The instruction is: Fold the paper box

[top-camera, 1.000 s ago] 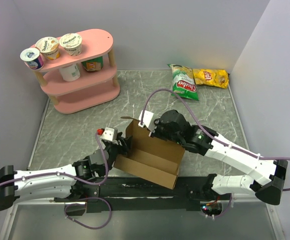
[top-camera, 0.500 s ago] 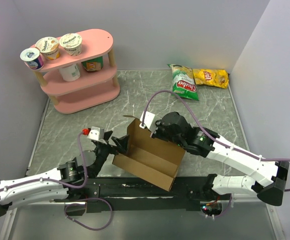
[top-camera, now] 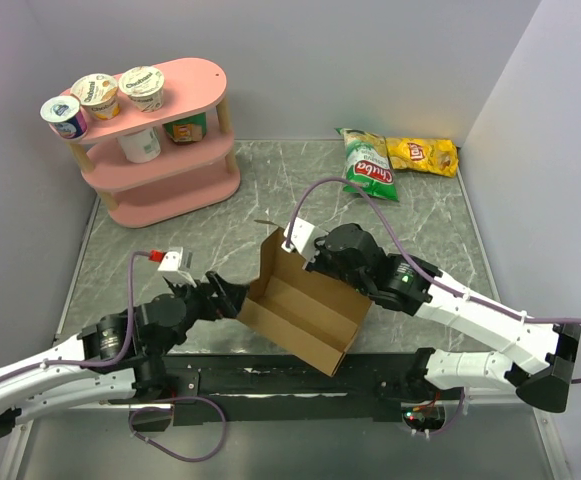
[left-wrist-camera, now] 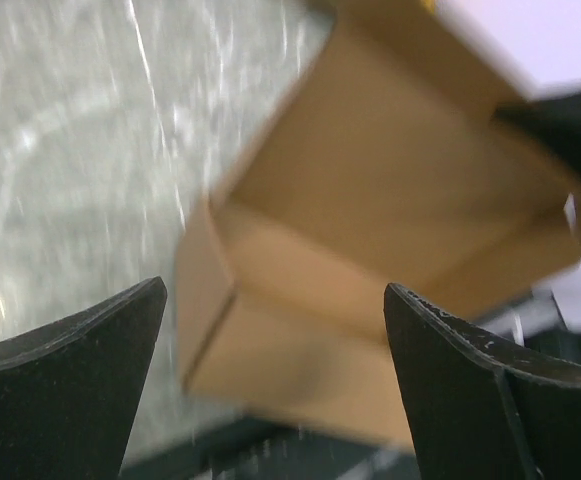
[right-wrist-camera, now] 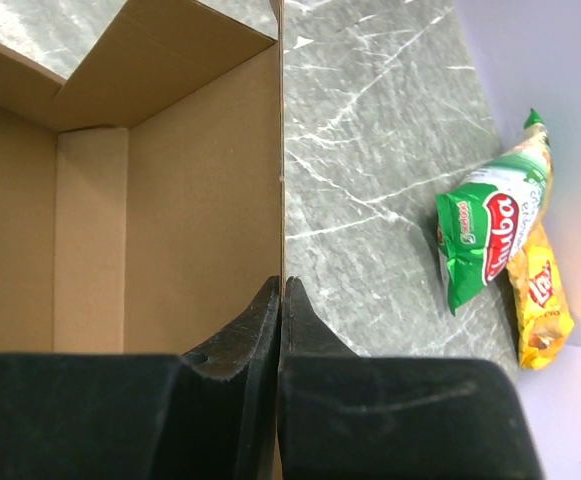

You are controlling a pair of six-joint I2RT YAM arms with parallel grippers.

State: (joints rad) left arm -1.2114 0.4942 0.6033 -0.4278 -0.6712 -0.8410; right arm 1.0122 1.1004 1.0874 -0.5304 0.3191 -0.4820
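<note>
Up top, the plain brown cardboard box [top-camera: 305, 305] stands as an open tray, walls up; right gripper [right-wrist-camera: 281, 300] pinches its twelve o'clock wall, left gripper [top-camera: 227, 295] gapes wide at nine o'clock.

Blocked at mid-table by the paper box [top-camera: 300, 312], tilted, with the right gripper [right-wrist-camera: 281, 295] pinched on its far wall and that arm slanting across the near right. Crowded at the box's left end by the left gripper [top-camera: 232, 297], jaws spread wide, just beside it. Free to pass over bare table [top-camera: 160, 255] between box and pink shelf [top-camera: 160, 160] at far left, and between box and chip bags [top-camera: 375, 165] at the far edge.
</note>
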